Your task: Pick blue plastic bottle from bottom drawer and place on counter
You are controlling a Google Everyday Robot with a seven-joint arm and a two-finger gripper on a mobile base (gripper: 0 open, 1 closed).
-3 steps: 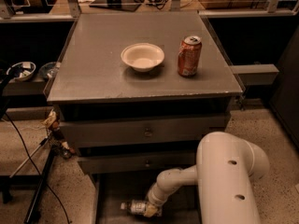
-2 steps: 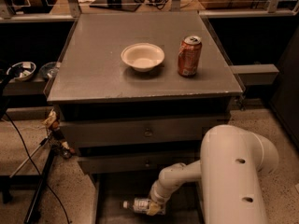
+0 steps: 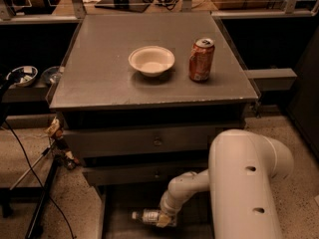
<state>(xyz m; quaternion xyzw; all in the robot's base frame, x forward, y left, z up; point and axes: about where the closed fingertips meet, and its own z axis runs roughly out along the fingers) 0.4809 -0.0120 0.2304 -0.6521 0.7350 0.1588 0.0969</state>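
The blue plastic bottle (image 3: 148,216) lies on its side in the open bottom drawer (image 3: 117,223), white cap pointing left. My gripper (image 3: 164,219) reaches down into the drawer at the end of the white arm (image 3: 244,183) and is shut on the bottle's right end. The bottle sits low in the drawer, at or just above its floor. The counter (image 3: 109,78) is the flat gray top of the cabinet, well above the gripper.
A white bowl (image 3: 151,59) and an orange soda can (image 3: 201,59) stand on the counter's middle and right. Two shut upper drawers with knobs (image 3: 157,142) hang over the open drawer. A tripod leg and cables (image 3: 40,198) stand at the left.
The arm's big link has shifted up. The gripper and the bottle have risen slightly together in the drawer.
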